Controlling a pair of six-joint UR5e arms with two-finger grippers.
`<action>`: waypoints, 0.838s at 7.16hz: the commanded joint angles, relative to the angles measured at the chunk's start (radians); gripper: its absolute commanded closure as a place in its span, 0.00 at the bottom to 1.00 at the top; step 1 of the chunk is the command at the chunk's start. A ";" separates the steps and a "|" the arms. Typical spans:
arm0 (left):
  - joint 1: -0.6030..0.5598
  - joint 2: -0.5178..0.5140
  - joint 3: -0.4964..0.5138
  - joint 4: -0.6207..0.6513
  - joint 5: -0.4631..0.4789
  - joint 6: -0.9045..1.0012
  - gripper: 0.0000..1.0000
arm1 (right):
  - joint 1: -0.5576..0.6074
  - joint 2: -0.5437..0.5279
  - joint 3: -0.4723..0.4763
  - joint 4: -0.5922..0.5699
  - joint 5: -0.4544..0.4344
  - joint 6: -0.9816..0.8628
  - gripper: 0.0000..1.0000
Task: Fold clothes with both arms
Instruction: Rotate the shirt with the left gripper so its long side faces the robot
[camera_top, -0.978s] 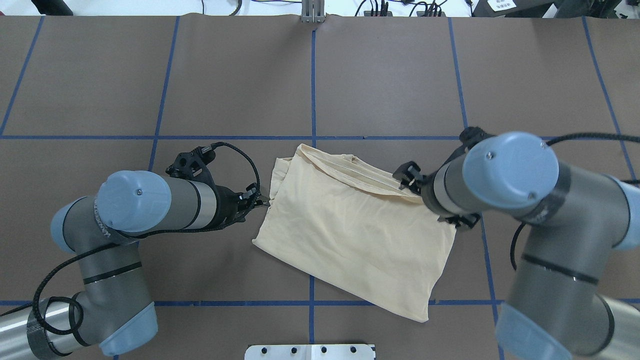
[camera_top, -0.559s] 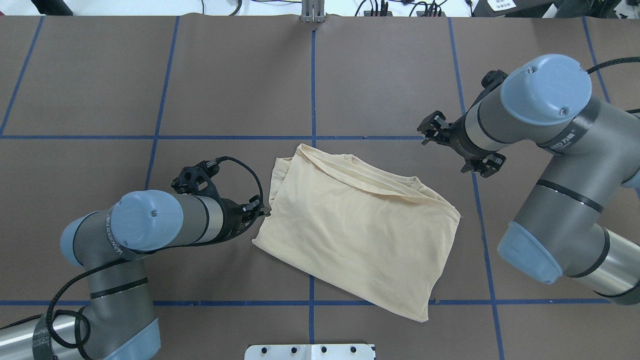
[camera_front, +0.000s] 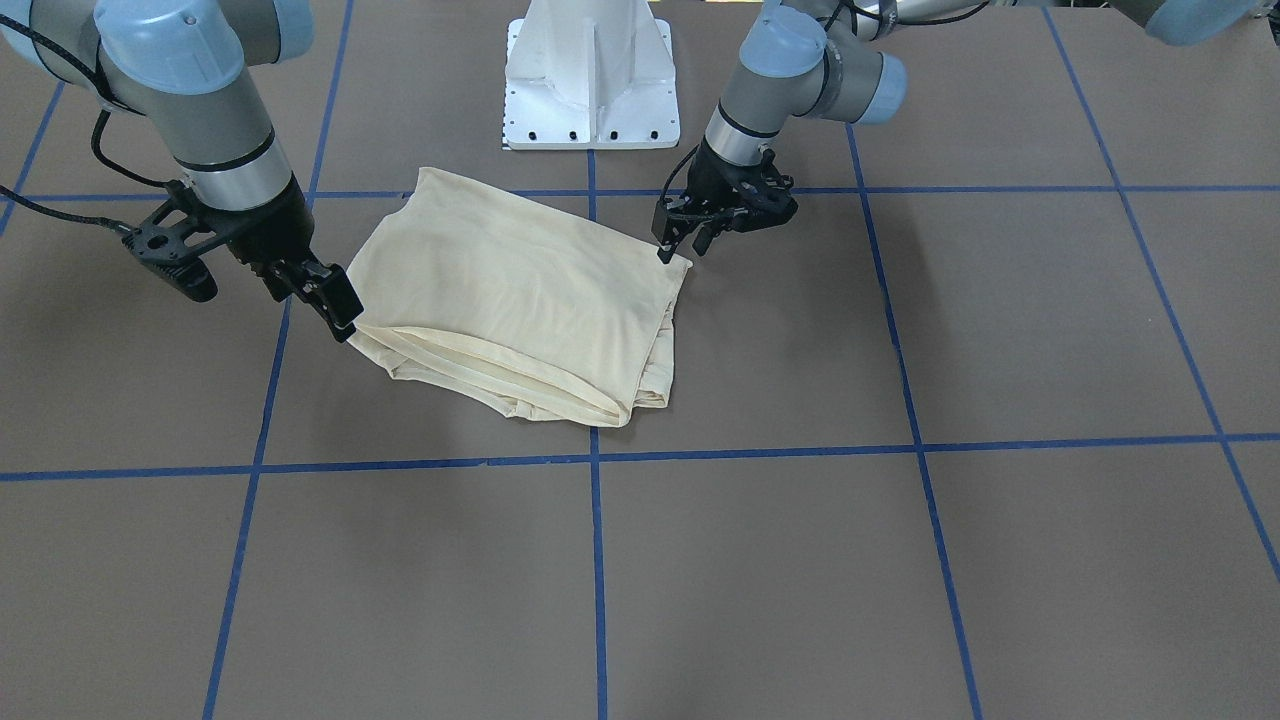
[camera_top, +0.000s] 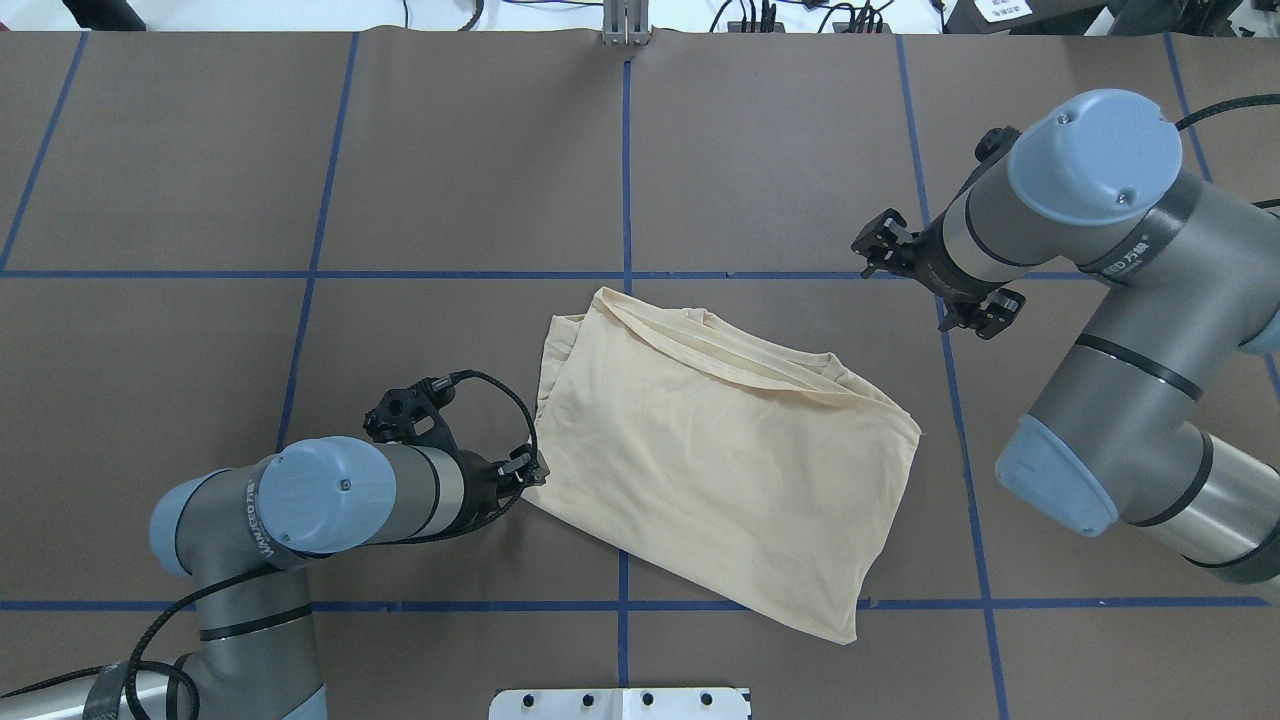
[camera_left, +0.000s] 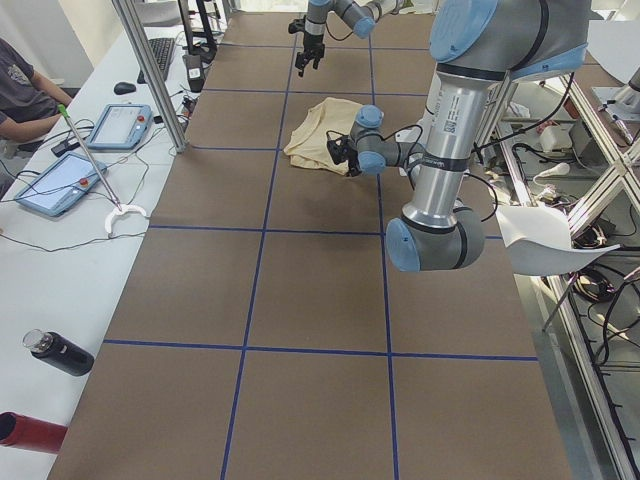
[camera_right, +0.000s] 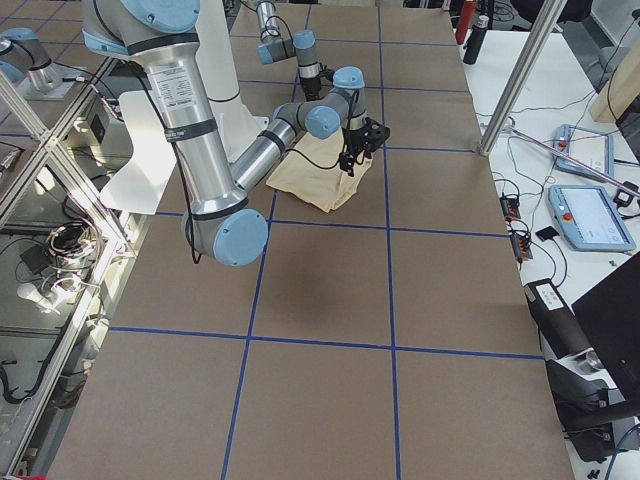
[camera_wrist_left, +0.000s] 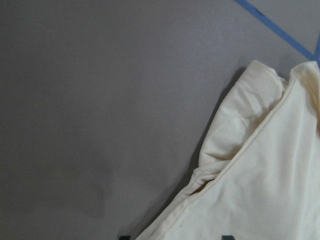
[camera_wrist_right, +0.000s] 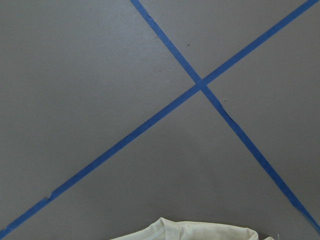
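Two grippers are standing with jaws apart. Left gripper (camera_top: 530, 470) is sitting low at the left corner of the T-shirt (camera_top: 720, 470), fingers spread either side of the fabric edge, not pinching. Right gripper (camera_top: 935, 278) is hanging over the table (camera_top: 450, 180), near the shirt's far-right corner, holding nothing. T-shirt is lying folded mid-table.

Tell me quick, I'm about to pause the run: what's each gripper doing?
Left gripper: open, at the shirt corner.
Right gripper: open, empty, clear of the shirt.
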 joint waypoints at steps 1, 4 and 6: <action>0.005 -0.006 0.008 0.000 -0.001 -0.001 0.40 | 0.002 -0.012 -0.002 0.001 -0.006 -0.002 0.00; 0.002 -0.009 0.024 -0.002 0.022 0.004 0.74 | 0.002 -0.020 -0.011 0.001 -0.009 -0.001 0.00; -0.022 -0.009 0.021 -0.006 0.022 0.021 1.00 | 0.002 -0.028 -0.015 0.001 -0.023 -0.001 0.00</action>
